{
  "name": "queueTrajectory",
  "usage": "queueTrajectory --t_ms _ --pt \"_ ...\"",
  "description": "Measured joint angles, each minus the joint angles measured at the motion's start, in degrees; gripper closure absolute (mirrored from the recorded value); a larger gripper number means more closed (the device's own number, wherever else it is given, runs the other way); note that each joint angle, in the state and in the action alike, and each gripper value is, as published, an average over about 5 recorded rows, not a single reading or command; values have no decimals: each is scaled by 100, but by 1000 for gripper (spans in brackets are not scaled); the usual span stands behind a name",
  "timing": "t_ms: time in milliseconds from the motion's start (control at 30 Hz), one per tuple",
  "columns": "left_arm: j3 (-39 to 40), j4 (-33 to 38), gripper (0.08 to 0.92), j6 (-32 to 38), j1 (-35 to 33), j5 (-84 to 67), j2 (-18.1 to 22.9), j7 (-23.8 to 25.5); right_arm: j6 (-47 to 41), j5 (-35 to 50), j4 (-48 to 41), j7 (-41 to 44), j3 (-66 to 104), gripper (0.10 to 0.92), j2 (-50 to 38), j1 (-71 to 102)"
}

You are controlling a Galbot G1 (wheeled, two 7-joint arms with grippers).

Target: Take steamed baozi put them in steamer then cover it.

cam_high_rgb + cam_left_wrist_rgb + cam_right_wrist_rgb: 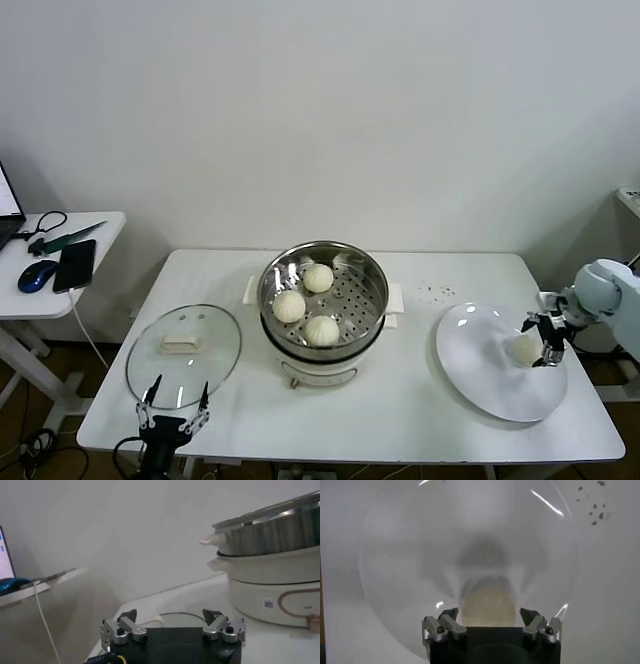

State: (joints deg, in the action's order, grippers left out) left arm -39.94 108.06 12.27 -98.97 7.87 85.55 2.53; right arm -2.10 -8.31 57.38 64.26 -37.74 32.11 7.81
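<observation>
Three cream-white baozi (318,278), (289,306), (322,330) lie in the shiny steel steamer (371,276) on its white pot base in mid-table. A fourth baozi (525,349) lies on the large white plate (480,375) at the right. My right gripper (546,340) is open just over that baozi, a finger on either side; in the right wrist view the baozi (487,602) sits between the open fingers (488,615), untouched as far as I can see. My left gripper (174,405) is open and empty at the table's front left edge, and shows open in the left wrist view (171,619).
The round glass lid (210,365) with its white handle lies flat on the table left of the steamer, just beyond the left gripper. A side table (100,260) at the far left holds a mouse, a phone and cables. Dark specks (436,291) dot the table behind the plate.
</observation>
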Motion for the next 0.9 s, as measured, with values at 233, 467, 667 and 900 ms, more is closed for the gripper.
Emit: queueTrajectory --t_ms 233,467,667,900 --pt "1 9 177 13 -20 18 9 -2 71 -162 -231 15 16 203 159 -2" --pt "8 67 177 15 -47 27 20 -4 83 -222 -328 33 26 247 238 -11" --pt "29 85 177 12 -53 60 21 -6 74 -207 -332 43 -40 313 222 -83" --pt "49 84 177 20 -70 74 24 -7 -8 13 -247 22 -269 329 156 -313"
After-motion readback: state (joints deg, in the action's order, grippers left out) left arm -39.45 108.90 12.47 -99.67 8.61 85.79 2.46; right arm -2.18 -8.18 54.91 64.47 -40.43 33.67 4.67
